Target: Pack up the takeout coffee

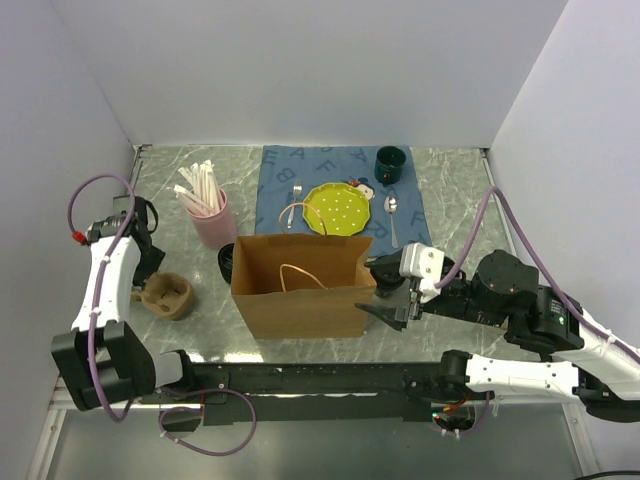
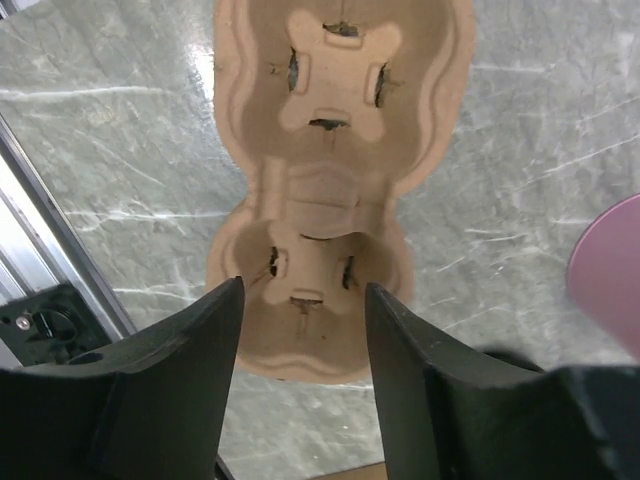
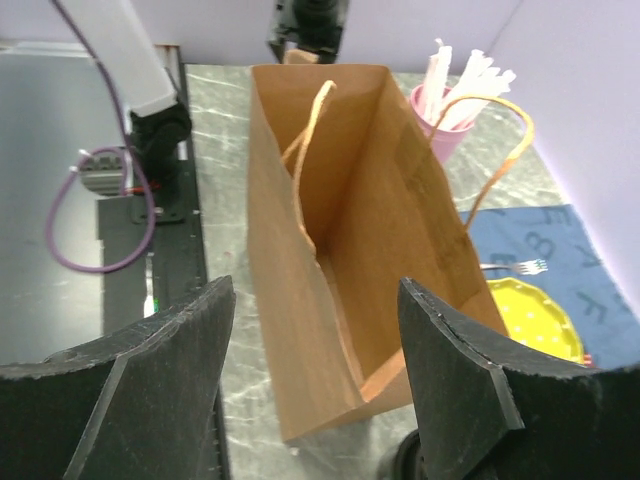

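The black coffee cup (image 1: 226,262) stands on the table (image 1: 470,180) against the left end of the paper bag (image 1: 300,300), partly hidden by it, just in front of the pink straw cup (image 1: 212,225). The left gripper (image 2: 303,290) hangs further left over the cardboard cup carrier (image 2: 335,150), jaws moderately apart, holding nothing. The right gripper (image 3: 315,285) faces the bag's opposite end, jaws wide, empty.

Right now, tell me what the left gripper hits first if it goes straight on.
The cup carrier: the left gripper points down at its near well, jaws apart on either side. How far above it is unclear.
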